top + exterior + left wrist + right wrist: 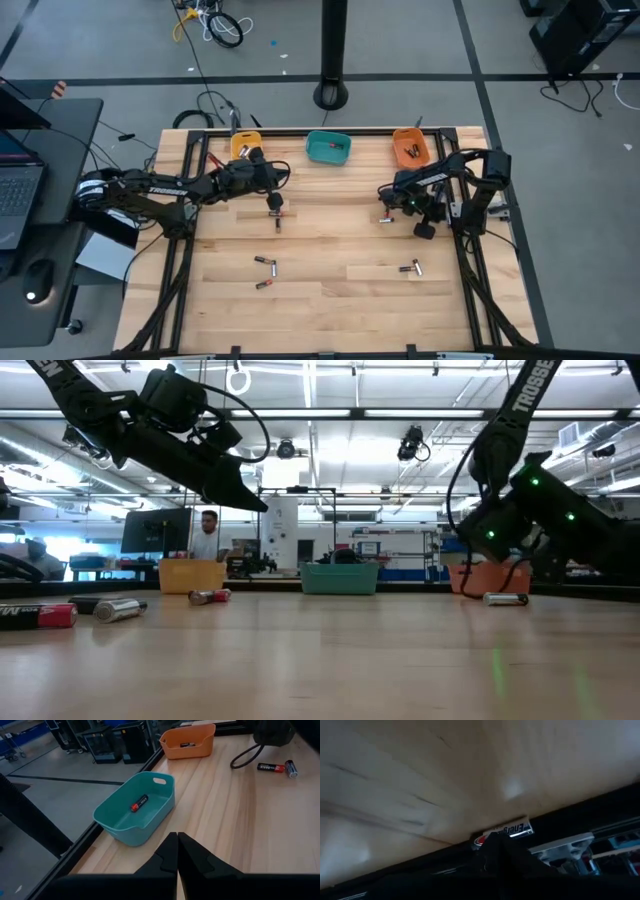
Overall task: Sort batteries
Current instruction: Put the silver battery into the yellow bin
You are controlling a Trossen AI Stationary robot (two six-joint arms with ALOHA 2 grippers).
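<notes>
Batteries lie scattered on the wooden table (330, 300): a pair (277, 218) below my left gripper, three (264, 272) near the front left, two (411, 267) at the right, and two (385, 218) by my right gripper. My left gripper (288, 177) hovers shut and empty, pointing at the teal bin (135, 807), which holds one battery (140, 803). My right gripper (495, 842) is shut, its tips right at a silvery battery (502, 830) that rests on its side on the table (505, 598). My right gripper's shut fingertips (490, 851) stand directly against the near side of the silvery battery (506, 829) in the right wrist view. I cannot tell whether they touch it. The battery lies flat on the table.
Three bins stand along the far edge: yellow (246, 145), teal (328, 148) and orange (411, 147), the orange one with batteries inside (189, 744). A black cable (245, 757) curls on the table near two batteries (277, 768). The table's middle and front are bare wood.
</notes>
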